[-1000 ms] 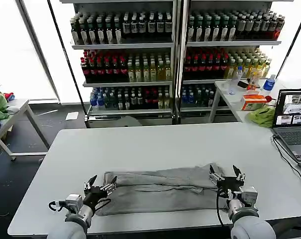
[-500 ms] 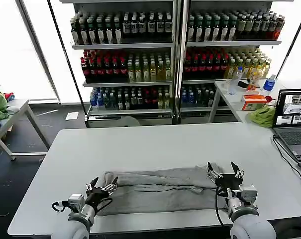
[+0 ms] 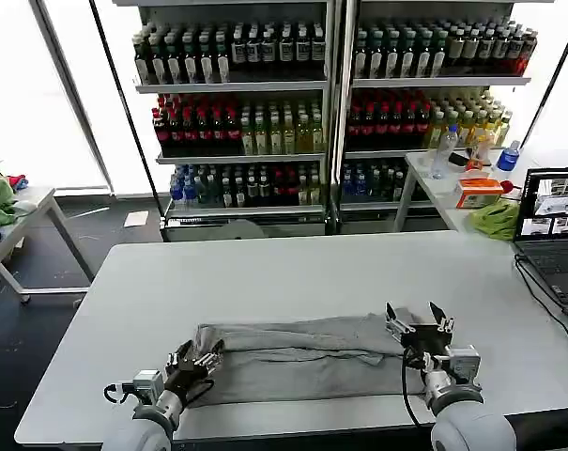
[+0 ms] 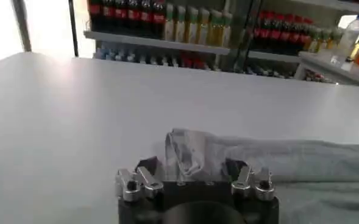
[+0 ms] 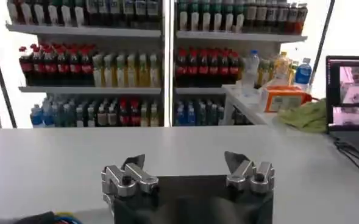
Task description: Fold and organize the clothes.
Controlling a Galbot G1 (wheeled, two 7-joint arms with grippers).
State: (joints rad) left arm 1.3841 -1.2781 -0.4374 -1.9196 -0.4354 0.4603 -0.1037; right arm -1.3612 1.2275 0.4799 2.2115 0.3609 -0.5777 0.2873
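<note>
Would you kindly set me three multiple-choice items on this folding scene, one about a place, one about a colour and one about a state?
1. Where does the grey shirt lie?
A. along the table's near edge
B. on the laptop
C. on a bottle shelf

2. What colour is the cloth beside the laptop?
A. red
B. bright green
C. black

3. How do the right gripper fingers stand?
A. shut on the shirt
B. open
C. shut on a bottle

Answers: 1 A, the shirt stretches between the left gripper and the right gripper near the table front; 2 B, it lies bright green on the side table; 3 B, the right wrist view shows the fingers spread with nothing between.
</note>
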